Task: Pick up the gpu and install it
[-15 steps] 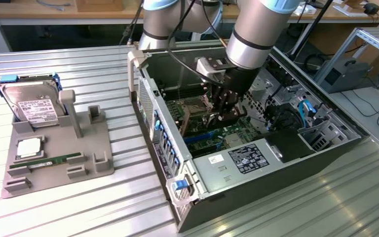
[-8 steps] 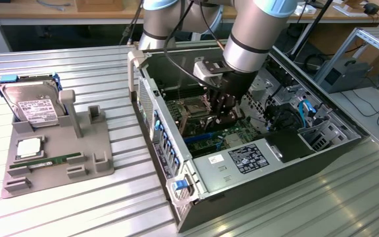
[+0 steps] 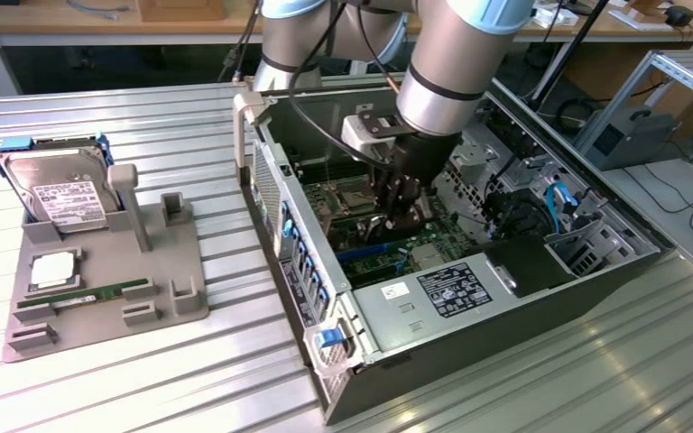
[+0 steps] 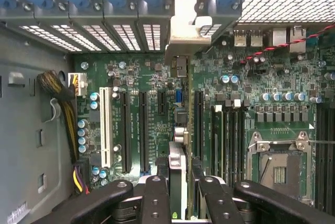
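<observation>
Gripping gpu (image 4: 178, 156) edge-on, pincer (image 4: 183, 199) partly closed on card, hovering low over motherboard (image 4: 152, 77) inside case (image 3: 263, 171). Risking missed slot if card is tilting, bracket (image 4: 184, 30) snagging rear frame, grip slipping.

The arm (image 3: 455, 54) hangs steeply from the exterior view's upper centre; its tool (image 3: 397, 221) points down at mid-frame, fingers (image 4: 157, 192) clamped on the edge-on gpu (image 4: 177, 166).

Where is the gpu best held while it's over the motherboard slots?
Likely by its upper long edge, from above, as the gripper has it: the gpu stands on edge, thin faces between the fingers, silver bracket toward the rear slot openings, leaving its lower edge free.
</observation>
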You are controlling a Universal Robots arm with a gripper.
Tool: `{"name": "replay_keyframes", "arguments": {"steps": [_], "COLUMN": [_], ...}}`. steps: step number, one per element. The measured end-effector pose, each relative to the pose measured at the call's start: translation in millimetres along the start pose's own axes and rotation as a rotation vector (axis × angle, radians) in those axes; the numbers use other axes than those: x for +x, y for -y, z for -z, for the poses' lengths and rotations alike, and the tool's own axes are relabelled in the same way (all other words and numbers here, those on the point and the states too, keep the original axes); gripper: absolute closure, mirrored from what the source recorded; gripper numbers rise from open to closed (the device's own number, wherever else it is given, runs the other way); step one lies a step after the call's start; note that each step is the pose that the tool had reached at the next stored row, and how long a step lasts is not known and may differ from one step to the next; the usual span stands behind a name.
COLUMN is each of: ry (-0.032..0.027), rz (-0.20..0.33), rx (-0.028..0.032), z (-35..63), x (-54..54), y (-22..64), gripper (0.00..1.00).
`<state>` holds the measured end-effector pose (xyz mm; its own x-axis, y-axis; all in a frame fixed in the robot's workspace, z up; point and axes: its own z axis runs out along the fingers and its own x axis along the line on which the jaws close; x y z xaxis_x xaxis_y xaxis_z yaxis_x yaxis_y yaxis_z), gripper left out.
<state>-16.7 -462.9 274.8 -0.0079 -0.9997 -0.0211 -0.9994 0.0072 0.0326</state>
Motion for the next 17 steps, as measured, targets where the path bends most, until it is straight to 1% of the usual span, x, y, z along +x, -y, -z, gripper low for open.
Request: {"name": "replay_keyframes", "arguments": {"steps": [5,7,10,17], "ry": [-0.0004,-0.0004,-0.0002,-0.0003], "rz": [0.000,0.000,0.000,0.000], "rx": [-0.0001,-0.0001,0.0000,-0.0001], "z": [-0.5,-1.9,-3.4,-7.7], "x": [0.5,0.6,0.6,0.6], "y": [-4.8,-8.4,-11.0,-12.6], "gripper": [0.73,0.73,0.73,0.73]}}
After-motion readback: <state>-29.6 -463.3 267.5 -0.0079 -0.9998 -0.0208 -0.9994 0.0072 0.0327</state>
